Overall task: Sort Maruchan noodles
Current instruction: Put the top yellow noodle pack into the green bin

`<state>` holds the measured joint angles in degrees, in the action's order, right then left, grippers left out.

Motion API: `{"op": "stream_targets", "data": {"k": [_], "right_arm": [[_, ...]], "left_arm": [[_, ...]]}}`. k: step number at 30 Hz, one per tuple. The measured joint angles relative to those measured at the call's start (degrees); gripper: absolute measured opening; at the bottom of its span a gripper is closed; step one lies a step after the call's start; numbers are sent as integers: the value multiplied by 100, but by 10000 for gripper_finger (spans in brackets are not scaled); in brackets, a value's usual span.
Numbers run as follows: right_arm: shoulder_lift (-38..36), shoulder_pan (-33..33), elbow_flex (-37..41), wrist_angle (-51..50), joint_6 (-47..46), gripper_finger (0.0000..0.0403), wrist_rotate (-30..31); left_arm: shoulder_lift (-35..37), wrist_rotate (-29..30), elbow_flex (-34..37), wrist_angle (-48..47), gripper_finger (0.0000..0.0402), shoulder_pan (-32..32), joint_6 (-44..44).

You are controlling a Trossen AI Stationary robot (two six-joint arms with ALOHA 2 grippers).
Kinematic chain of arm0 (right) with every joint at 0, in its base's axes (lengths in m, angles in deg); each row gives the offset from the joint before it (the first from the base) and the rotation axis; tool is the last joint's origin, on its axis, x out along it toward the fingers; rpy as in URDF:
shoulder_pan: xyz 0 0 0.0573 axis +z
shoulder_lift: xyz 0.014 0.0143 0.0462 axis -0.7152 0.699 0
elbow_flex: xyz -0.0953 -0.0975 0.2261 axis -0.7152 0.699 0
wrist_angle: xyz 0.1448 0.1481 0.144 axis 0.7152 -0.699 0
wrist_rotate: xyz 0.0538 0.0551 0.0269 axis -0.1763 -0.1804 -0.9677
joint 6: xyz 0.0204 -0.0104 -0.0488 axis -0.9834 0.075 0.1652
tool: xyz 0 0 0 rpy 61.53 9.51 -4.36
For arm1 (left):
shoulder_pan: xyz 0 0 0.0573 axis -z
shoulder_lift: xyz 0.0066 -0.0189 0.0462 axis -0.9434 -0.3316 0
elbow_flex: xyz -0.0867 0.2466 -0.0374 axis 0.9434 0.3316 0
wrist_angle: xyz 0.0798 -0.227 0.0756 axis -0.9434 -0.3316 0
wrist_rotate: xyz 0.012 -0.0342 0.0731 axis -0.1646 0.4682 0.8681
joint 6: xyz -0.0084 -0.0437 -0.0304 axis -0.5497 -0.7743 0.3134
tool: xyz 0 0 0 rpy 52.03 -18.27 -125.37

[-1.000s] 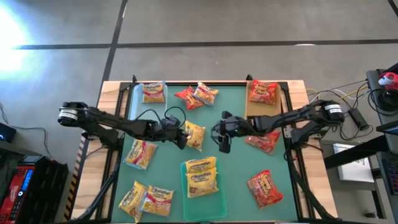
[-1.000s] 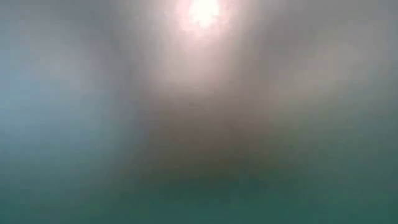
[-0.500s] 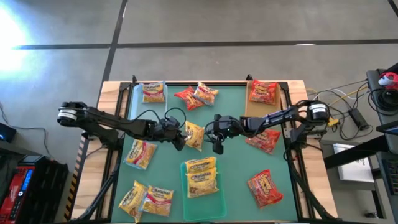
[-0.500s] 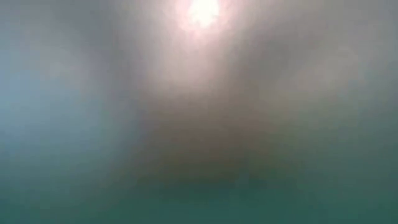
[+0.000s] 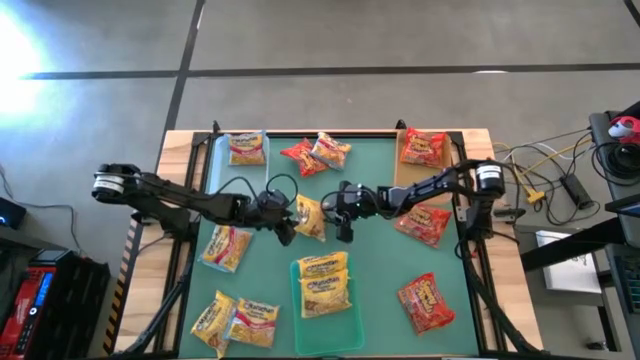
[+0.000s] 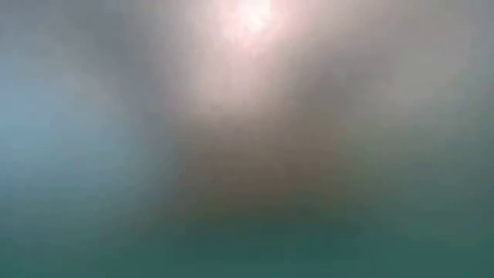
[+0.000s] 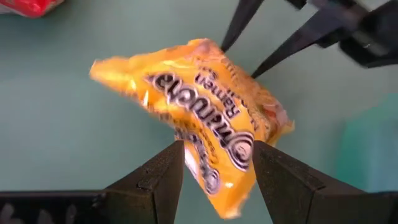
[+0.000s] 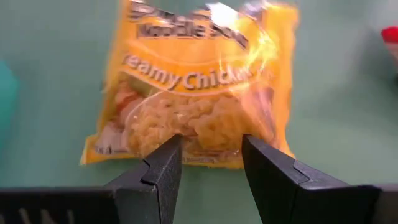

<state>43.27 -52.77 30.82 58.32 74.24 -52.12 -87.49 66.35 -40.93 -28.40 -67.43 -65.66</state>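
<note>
High view shows the left end effector (image 5: 291,217) part open by a yellow noodle packet (image 5: 311,217) that lies on the bench (image 5: 385,250), with the right end effector (image 5: 344,208), fingers apart, on its other side.

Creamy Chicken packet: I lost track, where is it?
High view: the Creamy Chicken packet is mid-table, between the left gripper and right gripper.

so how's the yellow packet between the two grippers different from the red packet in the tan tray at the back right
The yellow packet lies on the mat, with the left gripper part open by one edge; the red packet lies flat and untouched. The yellow packet lies at mid-table with the right gripper open at its far edge, while the red packet sits inside the tan tray. Colours differ: yellow against red. Both are square, crinkly noodle packets of like size.
</note>
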Motion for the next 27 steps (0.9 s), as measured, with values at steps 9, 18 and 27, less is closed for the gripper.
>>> {"op": "stream_targets", "data": {"k": [9,18,27], "right_arm": [[457,-230,-100,38,-115,155,-41],[14,-201,-106,-240,-215,155,-52],[-159,39,-85,122,-8,155,-85]], "left_arm": [[-13,2,-184,-36,174,4,148],[13,-303,-422,-463,174,13,-7],[34,130,-303,-415,174,13,-130]]}}
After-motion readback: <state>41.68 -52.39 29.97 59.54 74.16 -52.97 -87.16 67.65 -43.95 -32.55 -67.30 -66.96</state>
